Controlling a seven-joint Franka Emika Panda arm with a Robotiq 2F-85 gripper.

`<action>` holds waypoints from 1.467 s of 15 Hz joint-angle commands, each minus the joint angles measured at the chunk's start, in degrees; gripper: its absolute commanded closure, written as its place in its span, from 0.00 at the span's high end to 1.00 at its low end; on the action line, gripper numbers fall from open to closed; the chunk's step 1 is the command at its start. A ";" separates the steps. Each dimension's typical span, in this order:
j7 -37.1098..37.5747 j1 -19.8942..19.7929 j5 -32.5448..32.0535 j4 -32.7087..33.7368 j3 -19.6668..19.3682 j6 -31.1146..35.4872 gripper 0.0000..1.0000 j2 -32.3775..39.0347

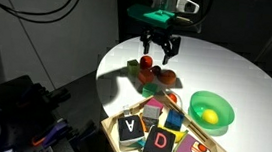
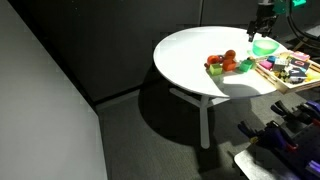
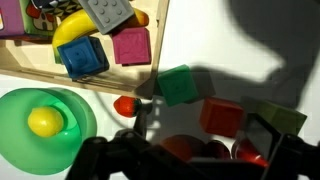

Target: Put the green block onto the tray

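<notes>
The green block (image 3: 178, 85) lies on the white table among a cluster of red pieces. It also shows in both exterior views (image 1: 149, 84) (image 2: 214, 68). A red block (image 3: 222, 117) lies beside it, and a darker olive block (image 3: 287, 122) sits in shadow. The wooden tray (image 3: 60, 82) holds blue, magenta, grey and yellow pieces; it shows in both exterior views (image 1: 119, 143) (image 2: 283, 80). My gripper (image 1: 159, 50) hangs open and empty above the cluster, apart from the green block. In the wrist view the gripper's (image 3: 195, 162) dark fingers straddle round red pieces.
A green bowl (image 3: 20, 150) with a yellow ball (image 3: 45, 122) stands next to the tray, also seen in both exterior views (image 1: 211, 111) (image 2: 265, 47). A small red piece (image 3: 125, 105) lies between bowl and green block. The round table's edge (image 1: 113, 59) is close to the cluster.
</notes>
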 commanded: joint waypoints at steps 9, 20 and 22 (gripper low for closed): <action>-1.77 -1.53 -0.52 0.10 1.32 2.20 1.00 1.99; -4.69 -3.30 -0.47 4.15 2.82 5.78 1.00 10.71; -5.63 -3.43 -0.68 4.42 3.47 7.26 1.00 12.15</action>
